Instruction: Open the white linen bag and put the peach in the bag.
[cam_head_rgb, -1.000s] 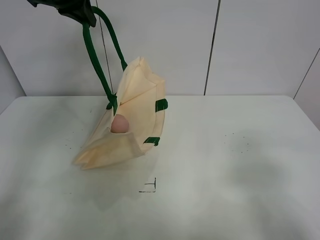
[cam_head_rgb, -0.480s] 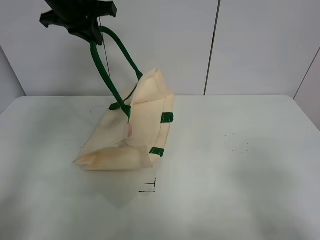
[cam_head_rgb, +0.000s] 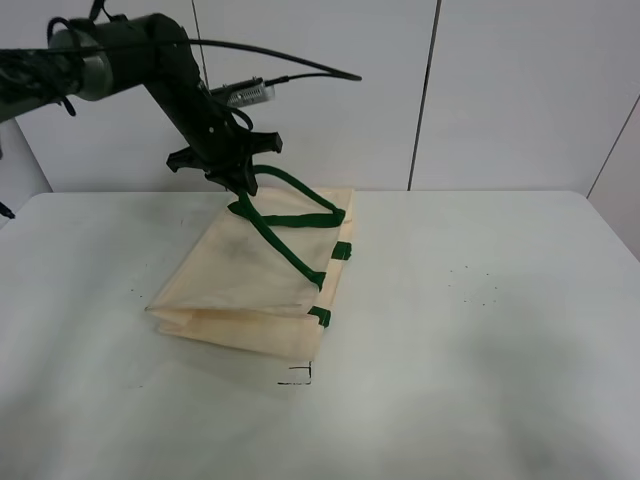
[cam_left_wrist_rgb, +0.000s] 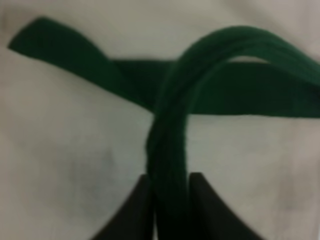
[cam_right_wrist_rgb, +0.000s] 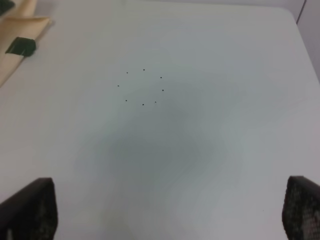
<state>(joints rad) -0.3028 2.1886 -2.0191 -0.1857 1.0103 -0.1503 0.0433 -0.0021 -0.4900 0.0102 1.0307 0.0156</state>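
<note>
The white linen bag (cam_head_rgb: 250, 280) lies flat on the table, mouth toward the right, with its dark green handles (cam_head_rgb: 290, 225) draped over it. My left gripper (cam_head_rgb: 236, 180) hangs just above the bag's back edge, shut on one green handle (cam_left_wrist_rgb: 167, 150). In the left wrist view its fingers (cam_left_wrist_rgb: 137, 210) pinch the strap over the cream fabric (cam_left_wrist_rgb: 65, 150). The peach is hidden; no part of it shows. My right gripper (cam_right_wrist_rgb: 166, 207) is open and empty over bare table. A corner of the bag (cam_right_wrist_rgb: 17, 27) shows in the right wrist view.
A small black corner mark (cam_head_rgb: 300, 375) is drawn on the table just in front of the bag. Faint dot marks (cam_head_rgb: 480, 285) sit on the right half, also seen as a ring of dots (cam_right_wrist_rgb: 144, 86). A wall stands behind the table.
My left gripper has come down with the handle. The bag has dropped from hanging tilted to lying flat. The peach, seen at the bag's mouth before, is now hidden.
</note>
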